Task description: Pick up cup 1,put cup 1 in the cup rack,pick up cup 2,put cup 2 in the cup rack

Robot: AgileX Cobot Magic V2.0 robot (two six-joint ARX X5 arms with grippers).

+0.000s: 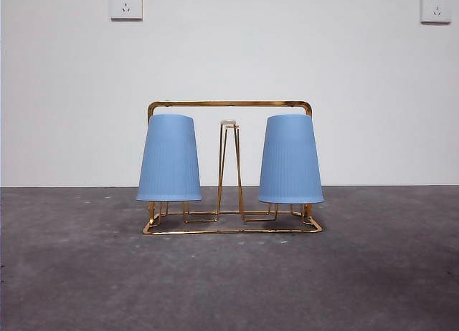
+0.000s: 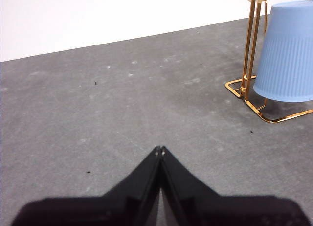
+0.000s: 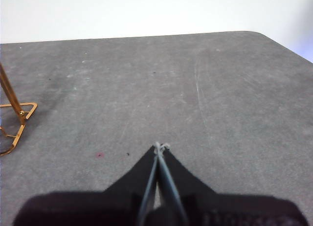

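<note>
Two pale blue ribbed plastic cups hang upside down on the gold-coloured wire cup rack [image 1: 231, 104], one at each end — the first cup [image 1: 169, 159] on the left of the front view, the second cup [image 1: 290, 160] on the right, both with their wide mouths downward just above the rack's rectangular base. Between them stands a thin upright peg with a pale tip [image 1: 229, 122], bare, under the arched handle frame that spans the tops of both cups. The rack sits on the dark grey matte tabletop [image 1: 229, 281], near its middle, in front of a white wall carrying two white wall sockets [image 1: 126, 3]. Neither arm shows in the front view. In the left wrist view the left gripper [image 2: 160, 149] has its black jaws pressed together, holding nothing, low over the table and well apart from the rack's end and one cup. The right gripper [image 3: 159, 146] is likewise clenched and empty — only a corner of the rack's base shows beside it.
</note>
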